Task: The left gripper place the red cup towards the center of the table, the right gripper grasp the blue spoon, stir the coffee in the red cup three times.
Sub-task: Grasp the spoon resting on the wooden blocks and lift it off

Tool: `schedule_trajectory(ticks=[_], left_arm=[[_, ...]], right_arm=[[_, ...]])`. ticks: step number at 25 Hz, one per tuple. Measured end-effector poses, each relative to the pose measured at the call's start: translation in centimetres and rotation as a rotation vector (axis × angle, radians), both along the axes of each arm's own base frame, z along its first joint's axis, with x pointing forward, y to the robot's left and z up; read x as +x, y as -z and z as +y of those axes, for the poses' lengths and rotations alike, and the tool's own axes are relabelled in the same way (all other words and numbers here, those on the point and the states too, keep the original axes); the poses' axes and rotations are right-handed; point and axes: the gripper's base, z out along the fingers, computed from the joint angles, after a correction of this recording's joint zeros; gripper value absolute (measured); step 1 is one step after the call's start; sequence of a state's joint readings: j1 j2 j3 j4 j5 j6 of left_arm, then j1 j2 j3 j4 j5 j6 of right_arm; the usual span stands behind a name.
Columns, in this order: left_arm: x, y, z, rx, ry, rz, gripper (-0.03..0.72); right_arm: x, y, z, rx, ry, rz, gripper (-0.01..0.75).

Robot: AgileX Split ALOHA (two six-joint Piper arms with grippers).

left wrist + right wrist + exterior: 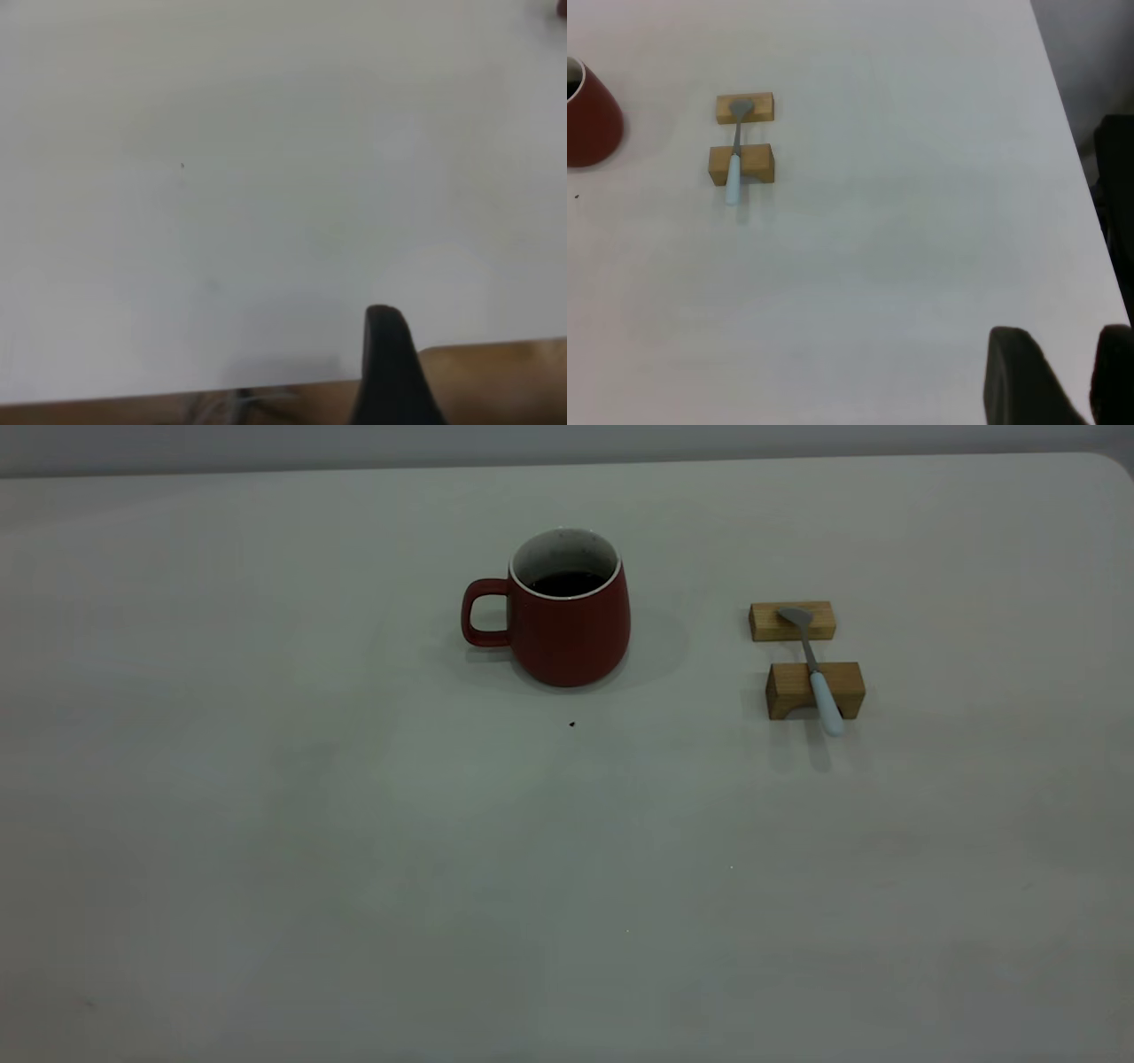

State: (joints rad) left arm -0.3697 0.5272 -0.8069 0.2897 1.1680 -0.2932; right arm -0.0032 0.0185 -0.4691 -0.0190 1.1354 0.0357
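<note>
Exterior view: neither arm reaches into this view. One red cup stands upright on the off-white matte table, a little back from the middle, its loop handle pointing to the view's left. It is ceramic, wider at the base, with a white rim and interior, and holds dark coffee. A tiny dark speck lies just in front of it. To the cup's right and well apart from it sit two small wooden blocks, a flat far block and a notched near block. One blue spoon bridges them: its grey metal bowl rests on the far block, and its pale blue handle crosses the near block and overhangs toward the front.

Left wrist view: the left gripper hangs above the table's near edge, over bare tabletop. Only one dark, rounded finger shows, so whether the jaws are parted or closed cannot be told. A sliver of red sits at the corner of the view.

Right wrist view: the right gripper hangs high over the table near its edge, well apart from the spoon. Two dark fingers show with a gap between them, the jaws released and holding nothing. The spoon, both blocks and part of the cup lie farther off.
</note>
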Motion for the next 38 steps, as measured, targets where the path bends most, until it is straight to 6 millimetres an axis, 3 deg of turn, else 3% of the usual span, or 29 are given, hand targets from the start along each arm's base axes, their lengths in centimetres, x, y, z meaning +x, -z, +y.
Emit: schedule_trajectory(ticks=[8,14,19,30,38], left_arm=[[-4.1,4.2,2.1,-0.033,-0.072,-0.109,0.558],[-4.9,7.8,1.3,-0.056,0.058,-0.050,0.558],[-5.0,8.0,0.5,-0.037,0.209,-0.045,0.558],[-5.0,8.0,0.4,-0.038,0.230,-0.043,0.558],[-5.4,8.0,0.5,-0.043,0.031,-0.057,0.558]], right_arm=[[0.0,0.0,0.0,0.000,0.000,0.000,0.240],[0.0,0.0,0.0,0.000,0.000,0.000,0.240],[0.0,0.0,0.0,0.000,0.000,0.000,0.240],[0.0,0.0,0.7,0.074,-0.038,-0.005,0.240],[1.6,-2.3,1.1,0.075,-0.095,-0.115,0.299]])
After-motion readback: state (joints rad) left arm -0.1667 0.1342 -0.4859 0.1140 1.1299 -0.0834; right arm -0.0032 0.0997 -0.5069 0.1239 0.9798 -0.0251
